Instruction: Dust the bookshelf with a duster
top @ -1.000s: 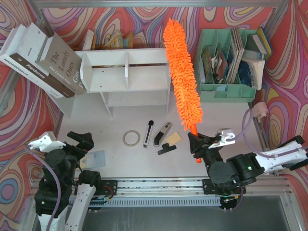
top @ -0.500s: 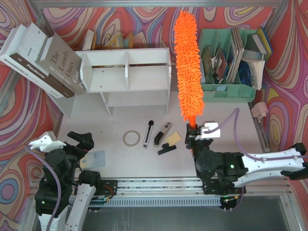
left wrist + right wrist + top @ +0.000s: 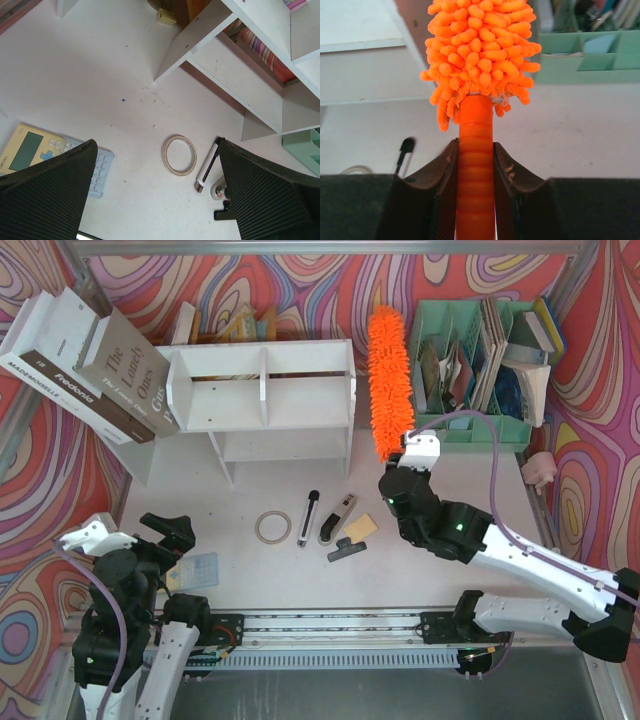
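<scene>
Right arm's moved a bit further forward since half a second ago, so the right pincer (image 3: 398, 472) is out over the surface, closer to the bookshelf and green organizer than before, and the duster (image 3: 389, 380) went with it. That pincer is clamped on the ribbed orange handle. In the wrist view both pads press against its sides, and the fluffy head starts right above the fingertips.

The head runs away from me in the gap between the bookshelf (image 3: 265, 390) and the green organizer (image 3: 470, 390), just beside the shelf's right end panel. Can't tell if any strands touch it. From above it looks shorter than before. Bright orange, shaggy noodle strands, fat all along.

Left pincer (image 3: 157, 145) hasn't budged: fingers spread wide, gripping nothing, with the calculator (image 3: 30, 150) and tape ring (image 3: 179, 155) lying on the surface below.
</scene>
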You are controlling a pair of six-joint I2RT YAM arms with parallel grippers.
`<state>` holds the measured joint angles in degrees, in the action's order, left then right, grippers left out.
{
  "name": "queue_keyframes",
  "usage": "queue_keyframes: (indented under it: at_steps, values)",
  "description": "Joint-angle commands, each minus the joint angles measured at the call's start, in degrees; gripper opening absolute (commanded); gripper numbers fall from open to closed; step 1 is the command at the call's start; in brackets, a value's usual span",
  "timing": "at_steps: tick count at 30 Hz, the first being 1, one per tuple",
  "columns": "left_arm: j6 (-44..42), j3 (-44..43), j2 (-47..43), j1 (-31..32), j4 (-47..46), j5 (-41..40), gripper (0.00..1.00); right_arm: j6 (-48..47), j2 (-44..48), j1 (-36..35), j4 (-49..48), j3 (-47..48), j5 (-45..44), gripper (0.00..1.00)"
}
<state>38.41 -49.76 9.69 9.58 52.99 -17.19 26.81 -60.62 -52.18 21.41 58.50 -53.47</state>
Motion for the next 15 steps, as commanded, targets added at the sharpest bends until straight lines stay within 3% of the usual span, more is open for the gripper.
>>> queue_keyframes:
  at_steps: [1,15]
  values:
    - [0.1,0.8,-0.2,-0.3,-0.4,0.1,0.98,-0.9,5.1,0.0,-3.7,-0.2,7.9,0.0]
    - [0.3,0.7,0.6,-0.3,-0.2,0.0,0.98,2.1,11.0,-0.1,1.8,-2.4,16.9,0.0]
